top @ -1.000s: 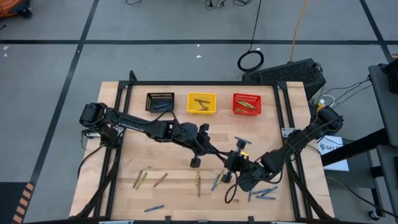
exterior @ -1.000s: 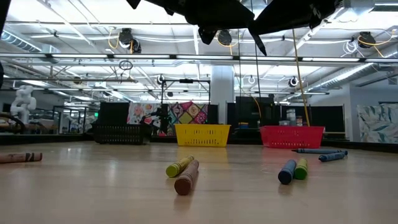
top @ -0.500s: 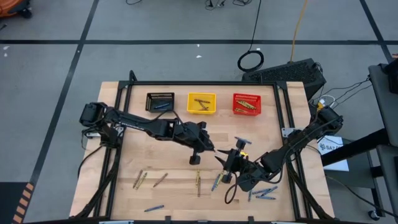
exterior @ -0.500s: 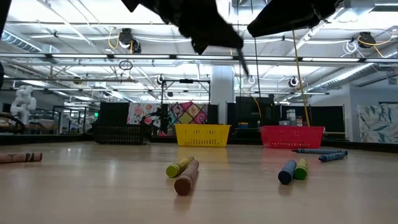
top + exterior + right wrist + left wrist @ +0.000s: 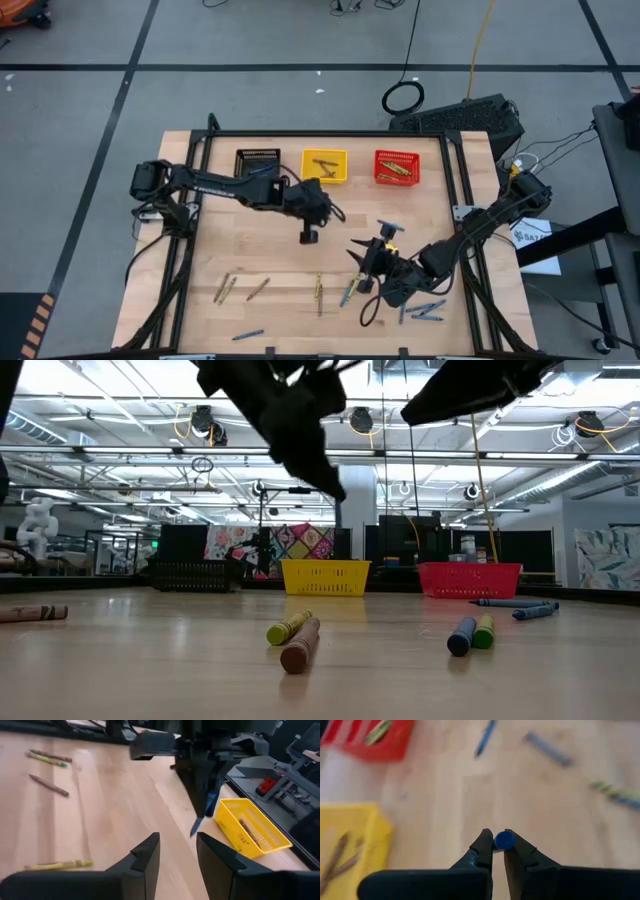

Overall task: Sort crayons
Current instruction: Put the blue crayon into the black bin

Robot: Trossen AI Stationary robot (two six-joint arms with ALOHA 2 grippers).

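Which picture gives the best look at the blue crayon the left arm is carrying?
The left wrist view: the blue crayon sits end-on, pinched between the left gripper fingers. The right wrist view shows it hanging as a blue sliver. In the high and low views the arm hides it.

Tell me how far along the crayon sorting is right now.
Partly done. Some crayons already lie in the black basket, the yellow basket and the red basket. In hand: the left hand, up near the yellow basket, is shut on a blue crayon; the right hand is open and empty over the table's middle. Left: about a dozen loose crayons along the near edge of the table.
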